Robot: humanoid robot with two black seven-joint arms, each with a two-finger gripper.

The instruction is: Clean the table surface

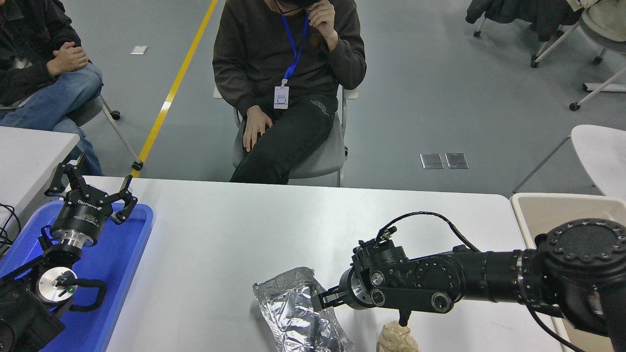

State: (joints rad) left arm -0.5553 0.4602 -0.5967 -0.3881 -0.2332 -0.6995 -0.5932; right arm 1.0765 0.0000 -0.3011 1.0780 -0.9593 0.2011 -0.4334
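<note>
The table surface (234,234) is a wide light grey-white top. A crumpled sheet of silver foil (293,308) lies at its near edge, left of my right gripper (319,301). The gripper reaches in from the right and sits at the foil's right edge, low over the table. Whether it holds the foil does not show. A crumpled beige paper ball (397,338) lies just under the right wrist, cut off by the bottom edge. My left gripper (90,188) is parked open over a blue tray (122,254) at the lower left.
A beige bin (552,210) stands off the table's right end. A smaller white table (29,151) is at the left. One person sits on a chair (323,156) at the far side, and another sits at the upper left (54,73).
</note>
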